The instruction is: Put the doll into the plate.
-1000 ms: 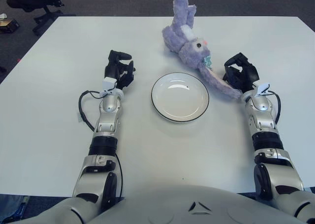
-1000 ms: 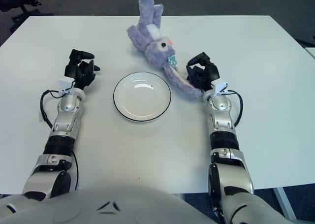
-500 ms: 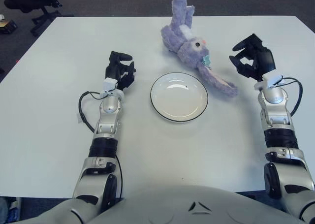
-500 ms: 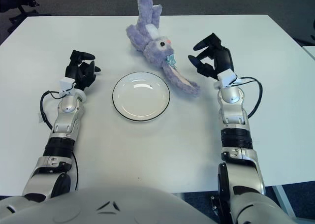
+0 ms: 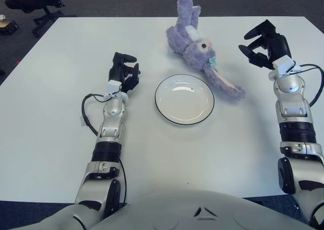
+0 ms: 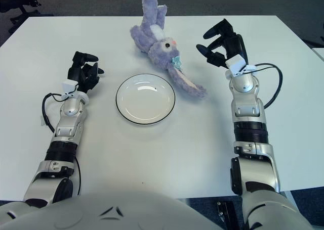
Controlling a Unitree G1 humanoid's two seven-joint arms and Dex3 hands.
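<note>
The doll [image 5: 200,53] is a soft purple bunny. It lies on the white surface [image 5: 55,78], up past the plate [image 5: 184,99] and a bit to its right. One long floppy part of the bunny reaches down beside the plate's right rim, very near it, but the doll is not in the plate. The plate has nothing in it.

The right robot hand [image 5: 263,43] is up in the air, to the right of the bunny and apart from it. Its fingers are only a little open and it holds nothing.

The left robot hand [image 5: 123,72] shows to the left of the plate. Its fingers are curled in and it holds nothing too.

So the job looks like it is only at the start. The doll has not been picked up, and no hand is touching it. What is left is almost all of it: a hand has to go to the bunny, grab it, lift it, bring it over the plate and let it go there. The right hand is closer to the bunny, so it seems the best one to do it.
</note>
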